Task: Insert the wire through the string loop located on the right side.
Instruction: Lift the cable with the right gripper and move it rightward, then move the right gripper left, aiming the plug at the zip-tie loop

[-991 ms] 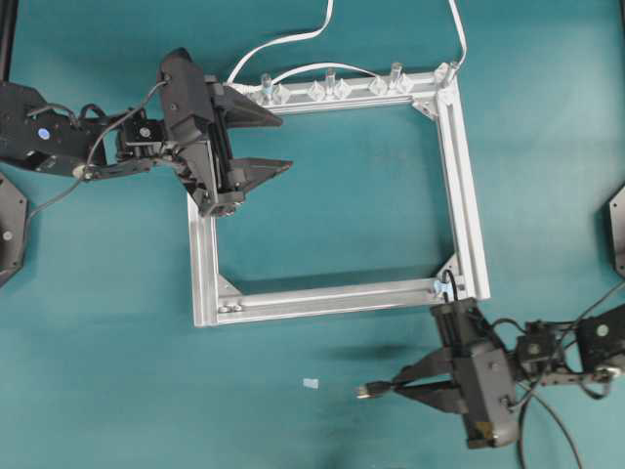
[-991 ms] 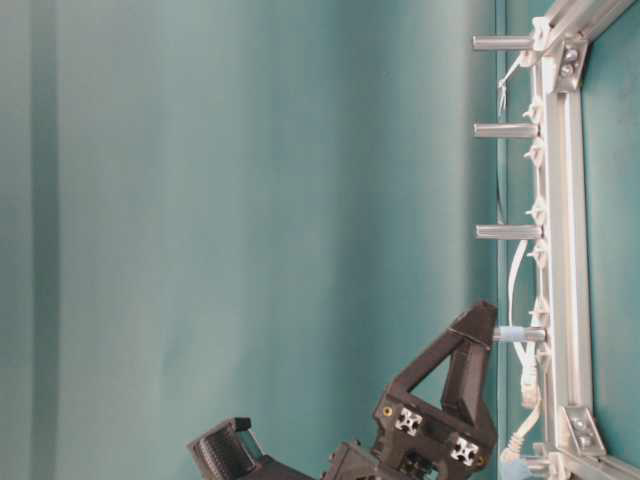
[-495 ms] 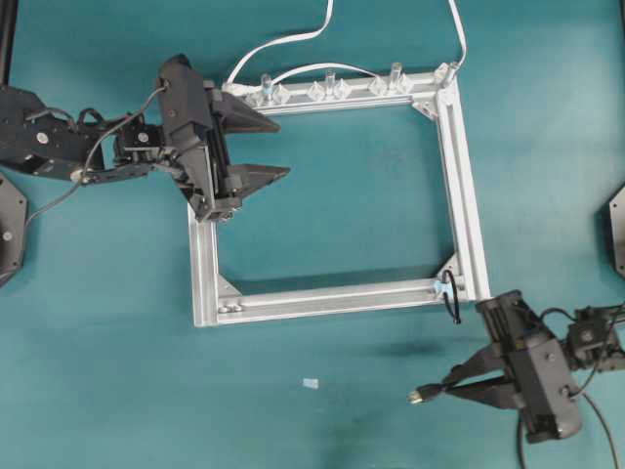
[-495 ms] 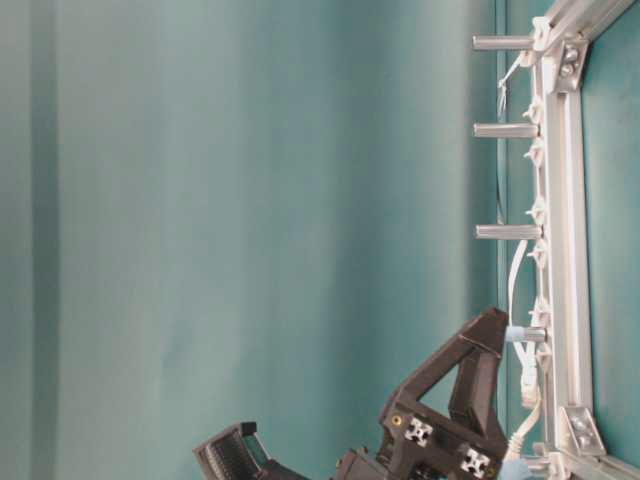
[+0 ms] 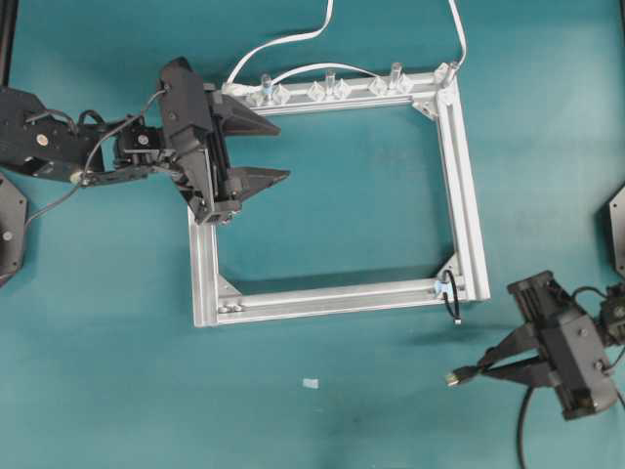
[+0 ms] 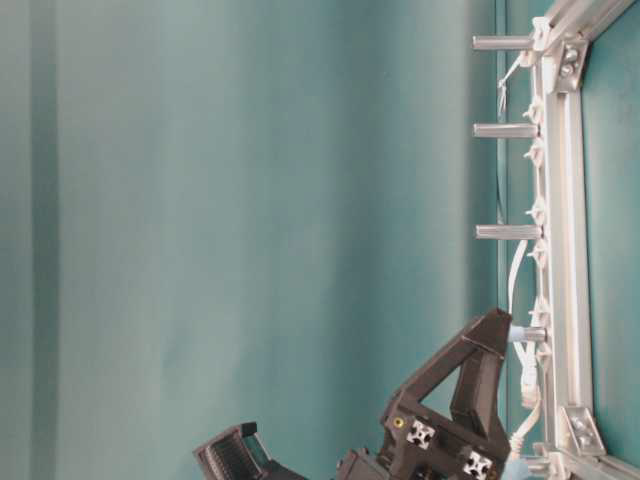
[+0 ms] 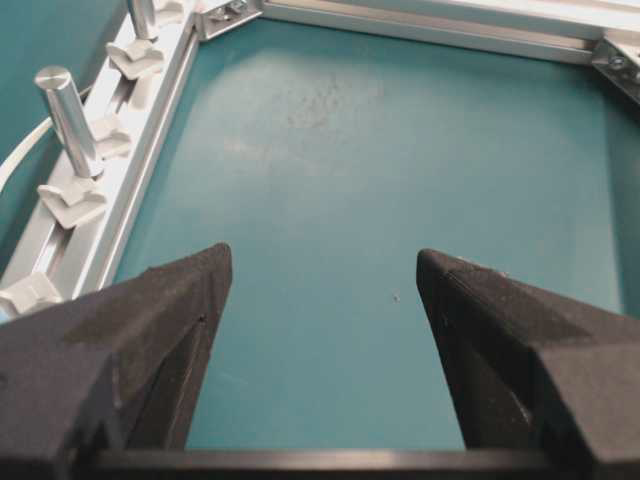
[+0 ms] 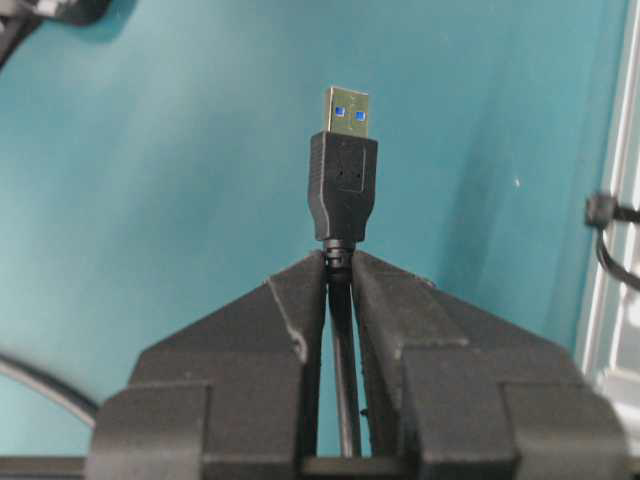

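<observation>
My right gripper [image 5: 483, 370] [image 8: 339, 262] is shut on the wire [image 8: 342, 180] just behind its black plug, whose metal tip [image 5: 453, 377] points left. It hovers low at the right, below and to the right of the string loop [image 5: 452, 299], which hangs off the lower right corner of the silver frame [image 5: 469, 215]. The string loop [image 8: 608, 235] also shows at the right edge of the right wrist view. Over the frame's upper left part, my left gripper [image 5: 283, 151] [image 7: 320, 270] stands wide open and empty.
White cables [image 5: 283, 44] run off the frame's top bar, which carries several clear clips and upright metal pegs [image 7: 65, 105]. A small white scrap [image 5: 311, 383] lies on the teal table below the frame. The wire's cable [image 5: 520, 435] trails down under my right gripper.
My right gripper has carried the plug rightward, from below the frame's lower bar to beyond its right corner. The left arm has barely moved.
</observation>
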